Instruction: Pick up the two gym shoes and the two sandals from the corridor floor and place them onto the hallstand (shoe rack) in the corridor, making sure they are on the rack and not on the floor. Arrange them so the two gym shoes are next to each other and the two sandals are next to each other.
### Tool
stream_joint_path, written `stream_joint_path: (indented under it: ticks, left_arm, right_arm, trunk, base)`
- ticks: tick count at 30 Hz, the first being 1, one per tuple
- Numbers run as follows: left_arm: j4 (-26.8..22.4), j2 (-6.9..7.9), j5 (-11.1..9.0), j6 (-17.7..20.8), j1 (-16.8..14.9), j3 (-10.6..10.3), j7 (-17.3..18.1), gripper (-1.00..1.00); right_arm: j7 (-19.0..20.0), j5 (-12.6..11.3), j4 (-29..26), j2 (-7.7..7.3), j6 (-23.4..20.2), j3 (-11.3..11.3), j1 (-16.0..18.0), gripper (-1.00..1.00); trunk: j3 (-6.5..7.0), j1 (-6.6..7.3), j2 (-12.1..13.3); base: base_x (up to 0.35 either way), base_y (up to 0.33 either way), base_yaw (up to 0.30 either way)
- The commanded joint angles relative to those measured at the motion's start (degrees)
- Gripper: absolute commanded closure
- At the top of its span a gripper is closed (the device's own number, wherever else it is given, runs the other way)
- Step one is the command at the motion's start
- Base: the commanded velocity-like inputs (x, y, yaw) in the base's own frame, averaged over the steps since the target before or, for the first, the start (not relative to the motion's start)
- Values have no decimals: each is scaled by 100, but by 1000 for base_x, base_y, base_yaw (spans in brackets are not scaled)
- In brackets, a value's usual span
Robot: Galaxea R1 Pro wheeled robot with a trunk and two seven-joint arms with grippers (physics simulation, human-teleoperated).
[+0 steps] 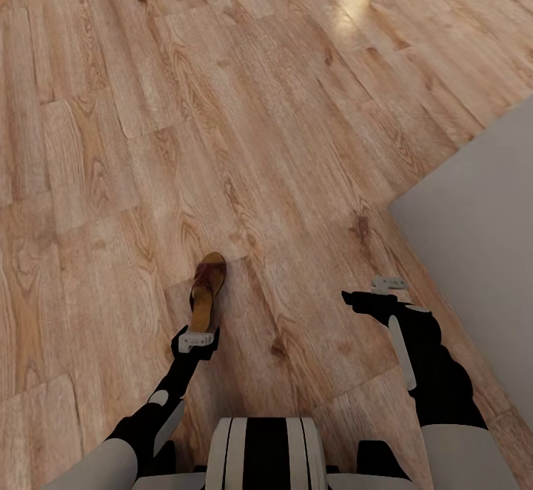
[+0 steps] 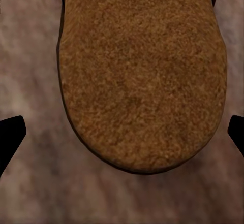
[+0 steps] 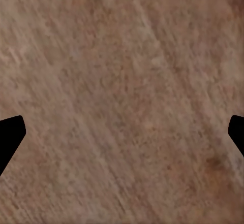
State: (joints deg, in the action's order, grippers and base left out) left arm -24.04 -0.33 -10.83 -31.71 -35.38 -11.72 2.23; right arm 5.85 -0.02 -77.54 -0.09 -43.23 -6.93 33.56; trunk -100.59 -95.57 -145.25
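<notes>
- 1 dark brown sandal point(image 1: 207, 288) lies on the wood-plank corridor floor point(image 1: 222, 105), tan footbed up, its wide strap toward the far end and its heel end toward the robot.
- The left gripper point(image 1: 197, 342) hangs right over the sandal's heel end; from the head view I cannot tell whether it touches the sandal.
- In the left wrist view the rounded heel of the sandal point(image 2: 142, 76) sits between the 2 black fingertips point(image 2: 10, 137), which stand wide apart at either edge, clear of the sandal's sides. The claw is wide and holds nothing.
- The right gripper point(image 1: 374, 294) is held out over bare floor, well apart from the sandal, near the edge of a plain grey surface point(image 1: 481, 238) that cuts across the floor's right side.
- In the right wrist view its 2 fingertips point(image 3: 10, 137) are also spread wide, with wood grain point(image 3: 122, 102) between them; this claw is wide and empty too.
- The robot's white and black trunk point(image 1: 263, 453) shows at the near edge, between the 2 arms.
</notes>
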Motion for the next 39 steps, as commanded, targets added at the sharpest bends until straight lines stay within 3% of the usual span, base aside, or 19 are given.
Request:
stream_joint_path:
  ticks: [1,10,11,39]
  left_arm:
    - [7,3,-62,-20,-4,-25,23,-100]
    - [12,7,-76,-21,-4,-9,23,-100]
    - [9,7,-76,-21,-4,-8,23,100]
    - [-7,11,-88,-28,-4,-6,23,100]
  right_arm:
    - [29,2,-6,0,-28,-7,1,-100]
    - [30,2,-6,0,-28,-7,2,-100]
    - [30,2,-6,0,-28,-8,2,-100]
    - [30,2,-6,0,-28,-8,2,-100]
  trunk:
    - [-3,1,-1]
    - [-3,1,-1]
    - [-3,1,-1]
    - [-3,1,-1]
  base:
    - [0,0,0]
    - [0,0,0]
    - [0,0,0]
    - [0,0,0]
